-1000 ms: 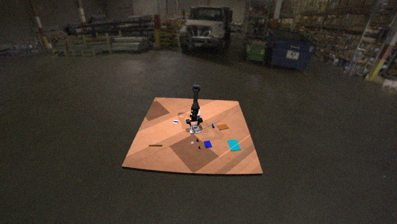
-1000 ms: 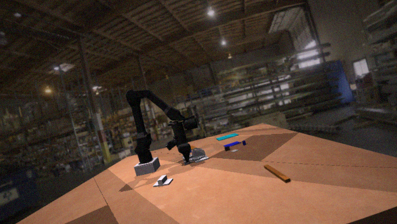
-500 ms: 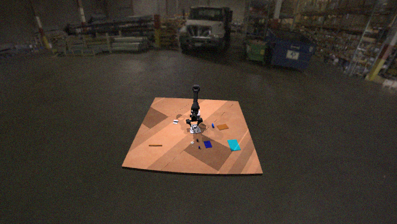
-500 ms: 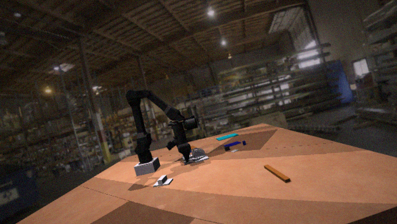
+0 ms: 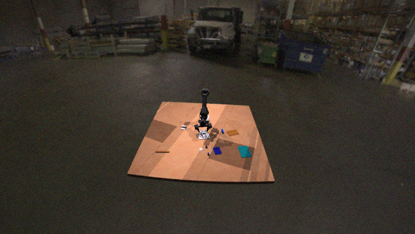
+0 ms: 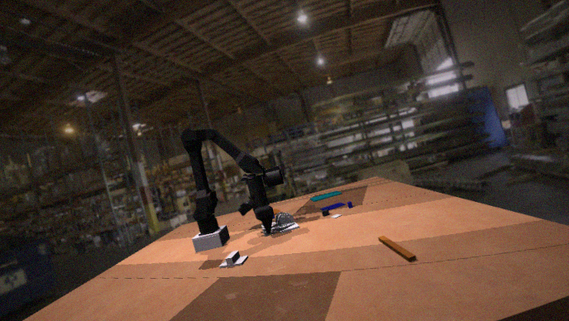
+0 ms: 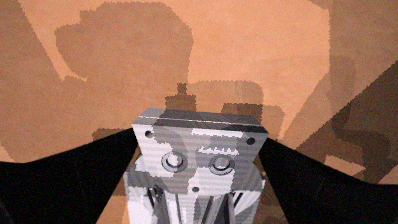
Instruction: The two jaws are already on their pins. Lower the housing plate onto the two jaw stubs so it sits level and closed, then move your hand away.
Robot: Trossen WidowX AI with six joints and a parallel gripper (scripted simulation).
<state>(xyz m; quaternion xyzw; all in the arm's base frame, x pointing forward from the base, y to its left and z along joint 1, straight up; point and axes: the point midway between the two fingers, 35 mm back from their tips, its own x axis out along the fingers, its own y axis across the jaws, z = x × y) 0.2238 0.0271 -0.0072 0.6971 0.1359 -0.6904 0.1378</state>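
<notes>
The grey housing plate (image 7: 195,175) lies across the jaw end of the mechanism in the wrist view, with two round pin heads showing in its holes. Parts of the silvery mechanism (image 5: 204,135) (image 6: 285,225) show below it. I cannot tell whether the plate is fully level or seated; the stubs under it are hidden. My gripper (image 5: 203,129) (image 7: 199,137) is open, with one black finger on each side of the plate and close to its side edges. The fingertips are partly hidden by the plate in the wrist view.
A small white block on a base (image 5: 183,127) (image 6: 233,260) stands beside the arm. An orange bar (image 5: 162,151) (image 6: 397,248), a blue disc (image 5: 222,131), an orange plate (image 5: 232,132), a dark blue plate (image 5: 217,151) and a teal plate (image 5: 244,151) lie around the mechanism.
</notes>
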